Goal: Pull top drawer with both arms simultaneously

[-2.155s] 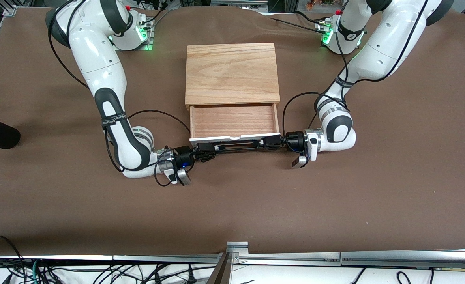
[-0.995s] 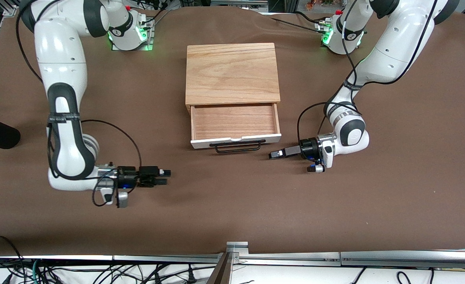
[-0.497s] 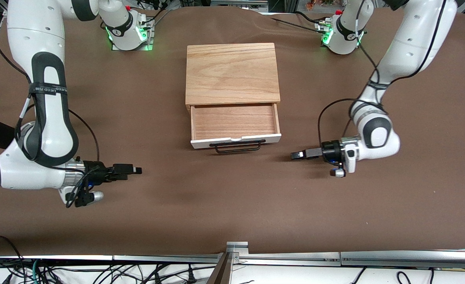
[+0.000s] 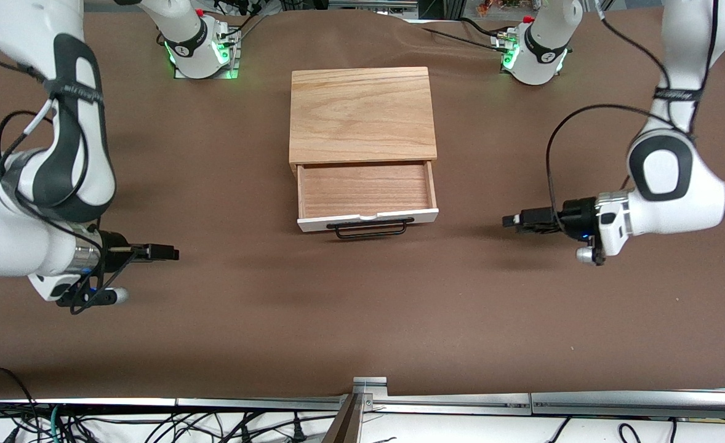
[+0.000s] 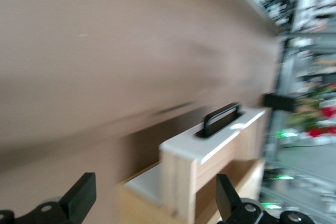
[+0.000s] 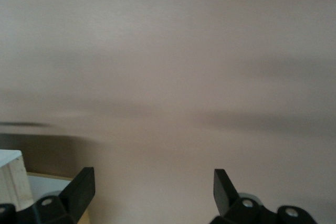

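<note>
Drawer [image 4: 365,189] pulled out (task apparently done); left gripper [image 4: 510,221] and right gripper [image 4: 172,253] spread wide, holding nothing, well apart from handle [image 4: 370,229].

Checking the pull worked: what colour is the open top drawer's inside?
Reddish-brown wood inside the top drawer; front view shows it best.

Light oak cabinet [image 4: 362,114], white-fronted top drawer [image 4: 367,218] with reddish-brown interior, black handle [image 4: 370,228], brown table [image 4: 362,320].

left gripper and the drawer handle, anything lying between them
Nothing: in the front view only bare brown table cover lies between the left gripper and the drawer handle.
</note>
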Motion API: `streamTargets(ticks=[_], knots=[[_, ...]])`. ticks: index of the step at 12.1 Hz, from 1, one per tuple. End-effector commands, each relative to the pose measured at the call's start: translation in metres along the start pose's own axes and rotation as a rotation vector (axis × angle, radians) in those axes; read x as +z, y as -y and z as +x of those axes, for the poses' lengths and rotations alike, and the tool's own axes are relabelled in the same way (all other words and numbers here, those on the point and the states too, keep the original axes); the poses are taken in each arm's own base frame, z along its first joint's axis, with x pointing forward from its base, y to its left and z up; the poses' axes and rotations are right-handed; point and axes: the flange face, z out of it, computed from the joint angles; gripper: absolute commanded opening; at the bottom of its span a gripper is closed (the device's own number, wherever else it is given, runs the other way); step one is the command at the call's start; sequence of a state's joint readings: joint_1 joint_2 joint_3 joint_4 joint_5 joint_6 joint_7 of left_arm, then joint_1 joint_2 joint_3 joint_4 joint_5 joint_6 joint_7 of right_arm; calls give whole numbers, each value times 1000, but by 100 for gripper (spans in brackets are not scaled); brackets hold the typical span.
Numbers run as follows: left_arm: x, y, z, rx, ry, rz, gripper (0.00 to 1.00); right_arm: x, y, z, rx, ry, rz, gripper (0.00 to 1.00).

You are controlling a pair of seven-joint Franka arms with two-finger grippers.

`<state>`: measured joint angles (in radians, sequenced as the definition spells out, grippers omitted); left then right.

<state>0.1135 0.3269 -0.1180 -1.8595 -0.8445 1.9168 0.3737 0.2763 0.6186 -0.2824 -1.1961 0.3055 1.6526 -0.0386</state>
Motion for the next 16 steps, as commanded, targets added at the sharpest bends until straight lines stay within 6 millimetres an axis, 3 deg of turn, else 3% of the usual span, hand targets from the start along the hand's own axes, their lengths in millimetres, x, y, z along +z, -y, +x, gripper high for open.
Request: streamTargets(ticks=[1,3,5,6,8,10,12,14,16], knots=[[-45,-29,-43,22,-4,234,100,-66,-12,-41,33,-52,-63,100],[-78,-53,-69,53,-4,424,100,-103,-52,-66,63,-91,-63,100],[-110,-79,-90,124,6,601,100,-156,-101,-108,134,-161,-34,100],[-128,-92,-97,160,-1,676,100,-171,-122,-123,164,-175,-47,100],[-164,-120,-108,222,-8,826,100,-199,-114,-150,128,-191,-178,100],[-180,-133,-117,285,33,887,100,-194,-102,-168,111,-164,-181,100],[-185,-131,-125,240,76,873,100,-193,-95,-172,100,-162,-174,100],[-196,-152,-134,198,89,835,100,-182,-88,-166,85,-136,-174,100],[-200,-156,-125,66,67,804,100,-180,-89,-163,84,-124,-177,100]])
